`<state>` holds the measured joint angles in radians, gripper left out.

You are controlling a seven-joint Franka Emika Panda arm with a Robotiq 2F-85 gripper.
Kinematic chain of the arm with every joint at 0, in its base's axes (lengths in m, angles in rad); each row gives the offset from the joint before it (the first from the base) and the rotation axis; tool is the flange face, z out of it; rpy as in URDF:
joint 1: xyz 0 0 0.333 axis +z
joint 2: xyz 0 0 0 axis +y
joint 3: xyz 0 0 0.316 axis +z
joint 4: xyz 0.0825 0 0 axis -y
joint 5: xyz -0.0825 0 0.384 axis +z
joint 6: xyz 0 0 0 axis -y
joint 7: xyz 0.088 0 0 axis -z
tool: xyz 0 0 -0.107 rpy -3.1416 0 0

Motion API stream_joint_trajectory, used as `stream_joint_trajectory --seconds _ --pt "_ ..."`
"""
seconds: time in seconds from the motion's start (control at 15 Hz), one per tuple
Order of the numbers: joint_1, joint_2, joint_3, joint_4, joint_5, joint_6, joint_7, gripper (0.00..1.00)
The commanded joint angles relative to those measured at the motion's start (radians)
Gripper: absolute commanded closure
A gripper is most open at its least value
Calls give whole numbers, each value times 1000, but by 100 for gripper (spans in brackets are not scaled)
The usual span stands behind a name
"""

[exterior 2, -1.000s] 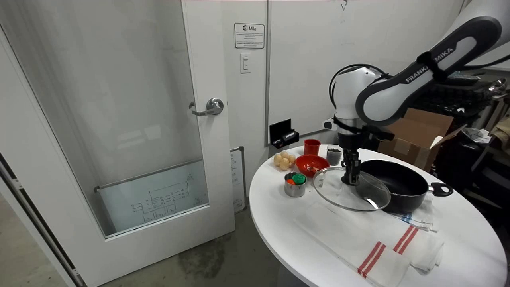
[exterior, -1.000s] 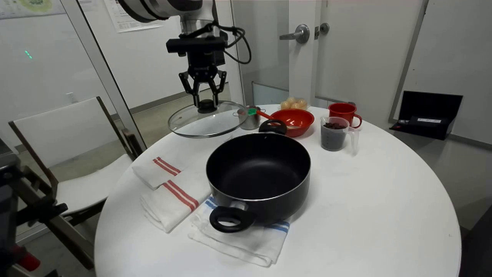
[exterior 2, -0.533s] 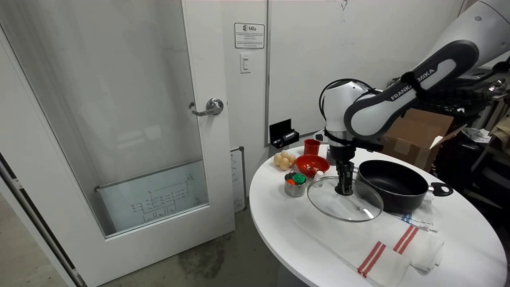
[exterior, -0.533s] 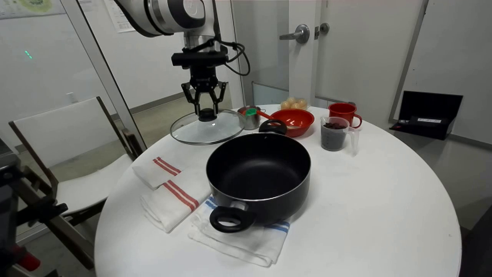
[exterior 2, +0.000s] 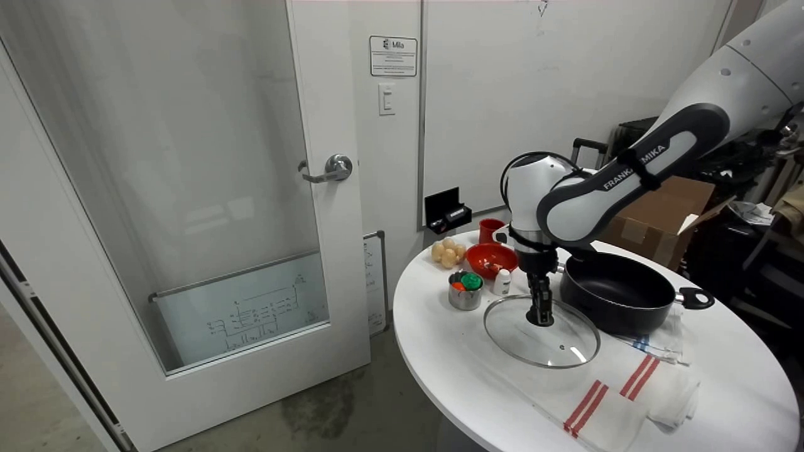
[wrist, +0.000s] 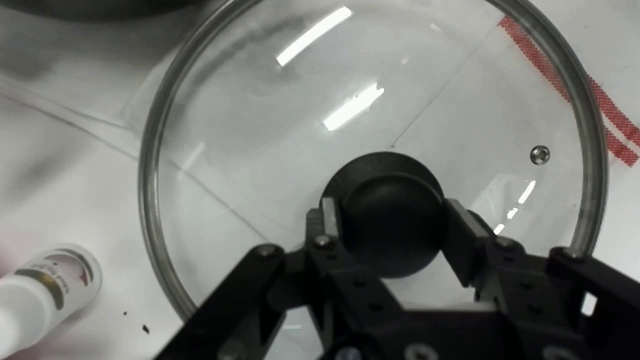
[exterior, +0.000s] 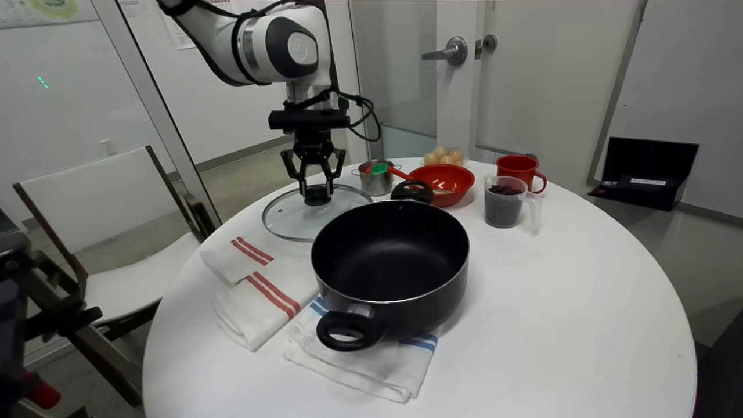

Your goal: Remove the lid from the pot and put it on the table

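While the table (exterior: 557,307) holds the uncovered pot (exterior: 392,249), the lid (exterior: 313,218) is low on the pot's left, far side in an exterior view, touchdown unclear. Gripper (exterior: 316,188) clamped on lid's knob (wrist: 392,225): best eased down level, releasing only once nothing rocks.

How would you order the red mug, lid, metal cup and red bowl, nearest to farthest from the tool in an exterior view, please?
1. Lid: below the tool.
2. Metal cup: beside the lid.
3. Red bowl: right of the cup.
4. Red mug: past the bowl.
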<state>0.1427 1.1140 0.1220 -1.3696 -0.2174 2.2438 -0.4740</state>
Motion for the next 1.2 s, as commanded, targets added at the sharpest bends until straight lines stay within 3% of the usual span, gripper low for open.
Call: stream_joint_trajectory --seconds 0.0,0.53,0.6,0.67,0.87,1.13 --pt "2 38 -3 32 -11 25 19 74" --pt "7 64 -12 10 -16 123 49 72" --pt "6 61 -12 7 -15 126 51 24" --pt "3 58 -9 3 -13 127 51 23" --pt "-5 33 -1 -23 -7 150 49 3" --pt "-13 -13 7 -67 -4 181 50 0"
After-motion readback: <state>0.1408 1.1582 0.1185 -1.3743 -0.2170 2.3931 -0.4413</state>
